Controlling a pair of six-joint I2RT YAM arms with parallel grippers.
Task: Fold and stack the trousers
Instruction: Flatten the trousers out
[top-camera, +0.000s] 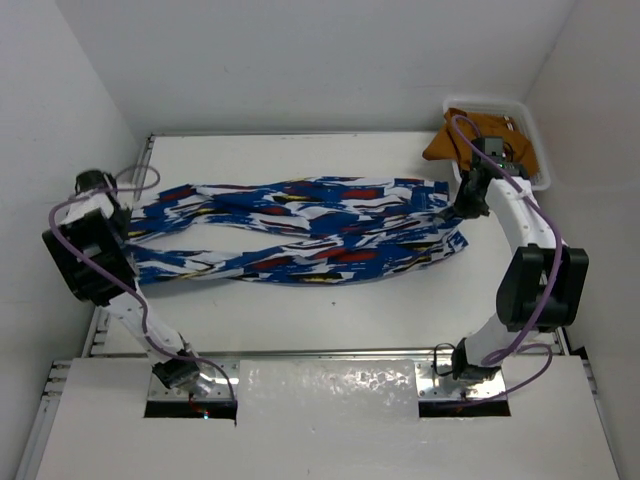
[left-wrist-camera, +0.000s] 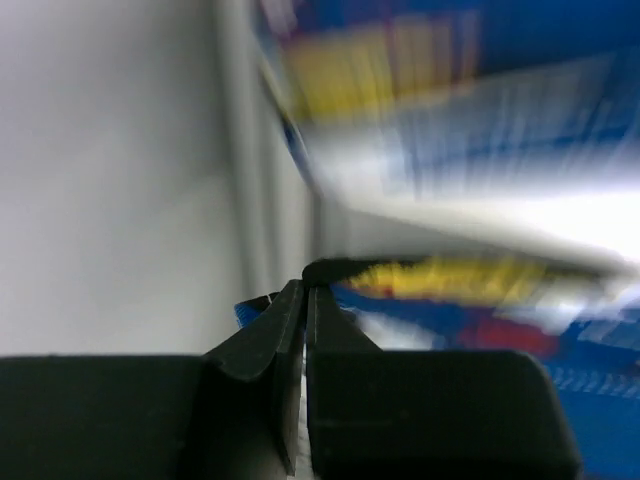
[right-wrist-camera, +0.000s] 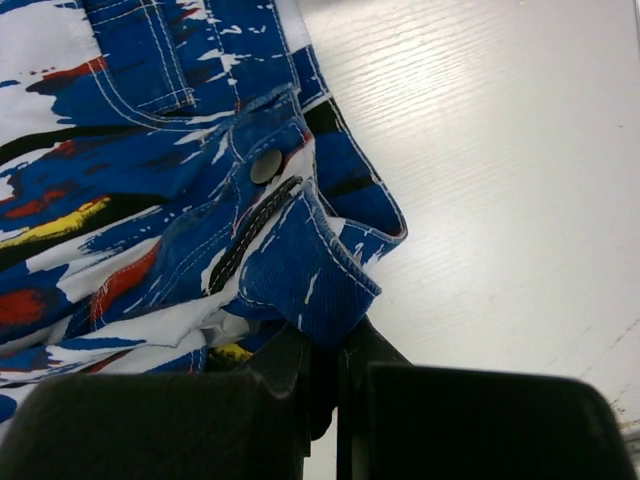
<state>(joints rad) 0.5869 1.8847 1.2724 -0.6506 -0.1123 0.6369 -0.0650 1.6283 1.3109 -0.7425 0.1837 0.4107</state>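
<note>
Left gripper (left-wrist-camera: 305, 300): fingers pressed right together, with a scrap of blue cloth poking out on one side of the tips and more print on the other. It looks like it's nipping the leg end of the trousers (top-camera: 300, 230), but that wrist view is smeared, so the exact spot is anyone's guess. The cloth fills the space ahead of and above its fingertips.

From there the trousers run out long toward the other hand. They're royal blue with white, red, yellow and black splashes. The two legs lie side by side on the white table (right-wrist-camera: 500, 150), a bit rumpled and twisted.

Right gripper (right-wrist-camera: 335, 345): closed tight on the waistband, pinching the blue corner flap by the fly. The metal button (right-wrist-camera: 265, 167) sits just beyond its fingertips, with the zip (right-wrist-camera: 255, 225) between button and tips. Bare table is off to the side of the fingers.

Past the right gripper, at the far corner, there's a white bin (top-camera: 535, 150) with a brown garment (top-camera: 470, 135) in it, near the hand but not touching it.
</note>
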